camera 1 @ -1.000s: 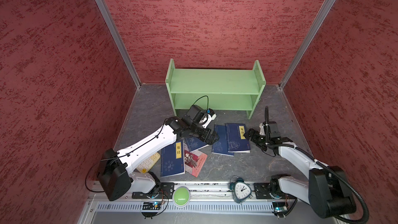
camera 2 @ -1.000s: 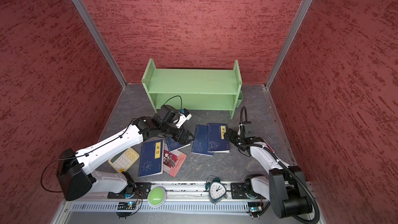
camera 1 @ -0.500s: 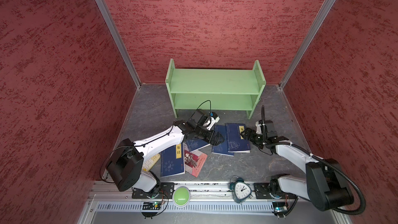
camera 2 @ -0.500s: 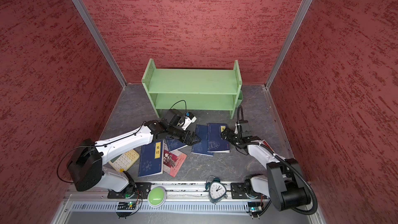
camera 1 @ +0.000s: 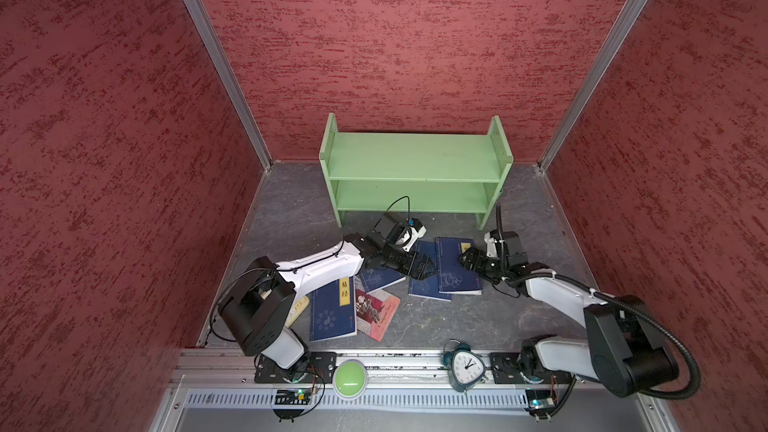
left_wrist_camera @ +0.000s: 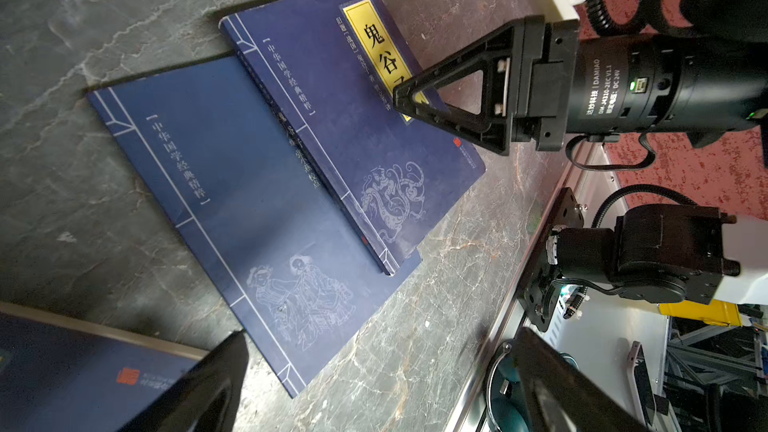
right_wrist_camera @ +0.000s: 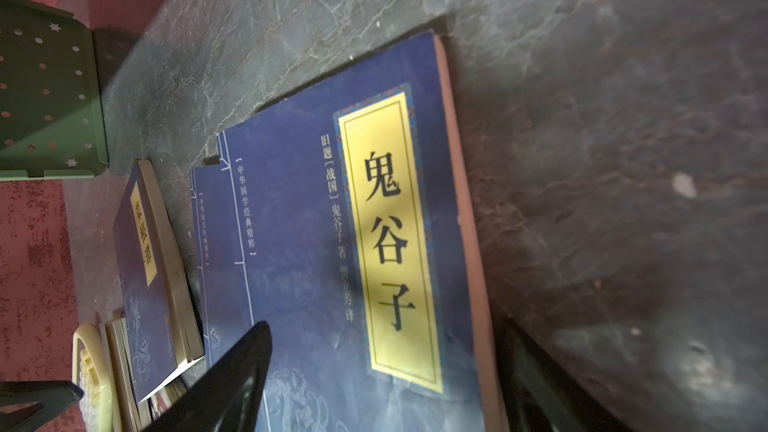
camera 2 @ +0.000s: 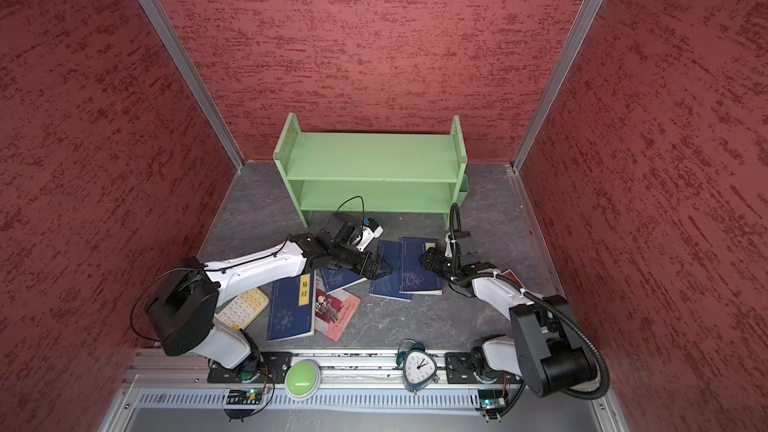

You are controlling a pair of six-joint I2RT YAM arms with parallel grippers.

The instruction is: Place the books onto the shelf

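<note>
The light green shelf [camera 1: 415, 168] [camera 2: 370, 164] stands bare at the back. All the books lie flat on the grey floor. A navy book [camera 1: 455, 272] [right_wrist_camera: 395, 243] overlaps a second navy one [camera 1: 422, 284] [left_wrist_camera: 232, 201]. My right gripper [camera 1: 467, 259] [right_wrist_camera: 382, 388] is open astride the top book's long edge, one finger over the cover and one beyond it. My left gripper [camera 1: 424, 268] [left_wrist_camera: 386, 392] hangs open low over the lower book's left side. Further left lie a third navy book [camera 1: 376, 278], a fourth with a yellow label [camera 1: 332, 309] and the red-pink book [camera 1: 376, 311].
A cream calculator [camera 2: 243, 307] lies left of the books, partly under the left arm. An alarm clock [camera 1: 467, 367] and a green button [camera 1: 350, 379] sit on the front rail. Red walls close in on three sides.
The left arm has dropped lower and stretched right toward the overlapped pair. The right gripper has slid left onto the top book's edge and its jaws have narrowed a little.
</note>
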